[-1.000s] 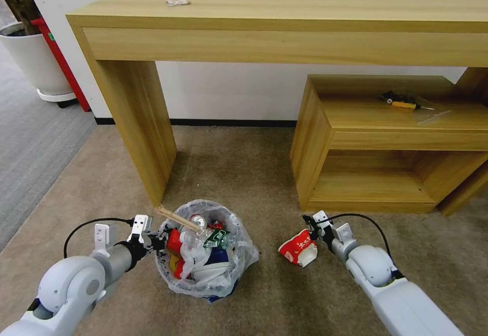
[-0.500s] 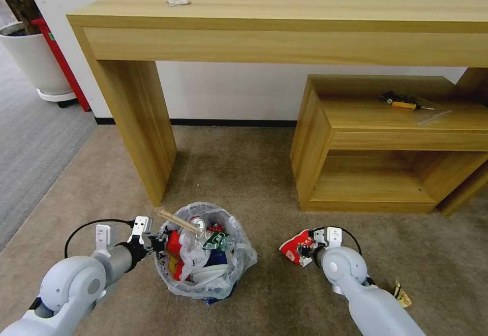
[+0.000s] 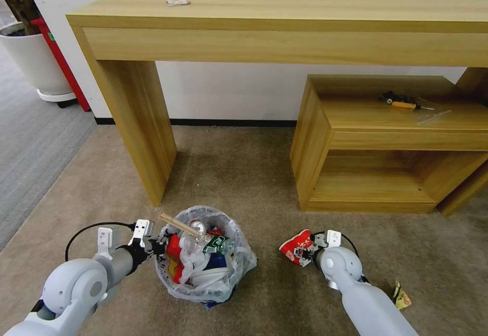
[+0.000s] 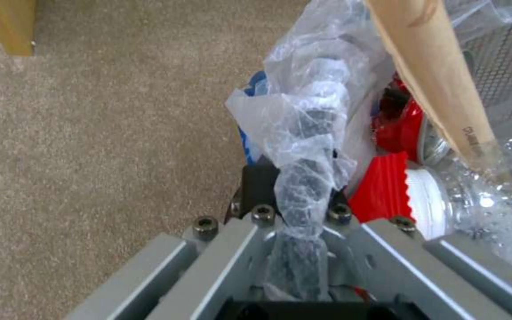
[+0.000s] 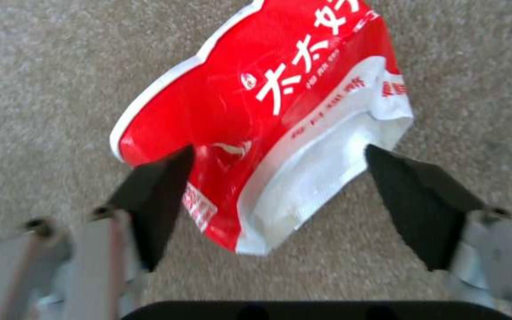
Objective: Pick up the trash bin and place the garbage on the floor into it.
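The trash bin (image 3: pixel 206 262), round, dark mesh lined with a crinkly translucent bag (image 4: pixel 306 133), stands on the beige carpet (image 3: pixel 244 173) before the wooden console table (image 3: pixel 284 26). It is heaped with litter: a wooden stick (image 3: pixel 179 224) slants over a crushed red can (image 4: pixel 401 122). The left gripper (image 3: pixel 152 247) is clamped on the bagged rim. To the bin's right, a flattened red-white paper cup (image 5: pixel 268 115) lies on the carpet between the spread fingers of the right gripper (image 5: pixel 280 200).
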Robot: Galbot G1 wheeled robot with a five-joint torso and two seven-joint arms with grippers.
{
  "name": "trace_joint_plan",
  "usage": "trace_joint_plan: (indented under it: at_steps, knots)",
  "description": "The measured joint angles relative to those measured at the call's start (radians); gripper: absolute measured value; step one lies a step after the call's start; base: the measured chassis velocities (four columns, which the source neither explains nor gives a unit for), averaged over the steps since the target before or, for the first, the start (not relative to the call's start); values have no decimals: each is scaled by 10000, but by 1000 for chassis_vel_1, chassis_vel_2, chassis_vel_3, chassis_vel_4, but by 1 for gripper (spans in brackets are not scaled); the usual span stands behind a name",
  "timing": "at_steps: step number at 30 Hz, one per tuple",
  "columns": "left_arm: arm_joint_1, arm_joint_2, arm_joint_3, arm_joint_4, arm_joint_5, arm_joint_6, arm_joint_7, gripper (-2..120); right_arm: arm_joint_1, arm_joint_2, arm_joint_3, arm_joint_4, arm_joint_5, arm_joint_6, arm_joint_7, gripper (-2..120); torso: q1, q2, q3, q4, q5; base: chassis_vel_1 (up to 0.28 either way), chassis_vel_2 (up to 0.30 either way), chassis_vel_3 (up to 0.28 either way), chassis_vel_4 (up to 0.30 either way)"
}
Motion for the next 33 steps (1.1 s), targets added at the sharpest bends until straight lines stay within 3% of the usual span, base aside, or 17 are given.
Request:
trace_joint_plan:
  at_steps: [6, 8, 13, 19, 28, 33]
  knots:
    - [2, -3, -25, -49, -3, 0, -5, 0, 232, 188, -17, -455, 206, -10, 109, 54, 0, 0, 0, -1, 0, 0, 0, 0, 0]
    - [7, -5, -48, -86, -5, 0, -8, 0, 333, 307, -18, -706, 251, 32, 138, 42, 0, 0, 0, -1, 2, 0, 0, 0, 0]
    - [21, -47, -64, -110, -7, 0, -12, 0, 401, 360, -18, -855, 215, 149, 145, 29, 0, 1, 0, 0, 1, 0, 0, 0, 0]
    - [26, -73, -87, -168, -4, 0, -13, 0, 355, 340, -18, -860, -198, 491, 56, 3, 1, 0, 0, 0, 2, 0, 0, 0, 0]
    - [81, -150, -147, -314, -17, 0, 26, 0, 119, 230, 6, -533, -1321, 1007, -301, 0, 0, 0, 0, 1, 2, 0, 0, 0, 0]
    - [148, -195, -232, -335, 45, 0, -196, 0, -161, -128, 100, 455, -2149, 1651, -1386, 0, 0, 0, 0, -1, 2, 0, 0, 0, 0]
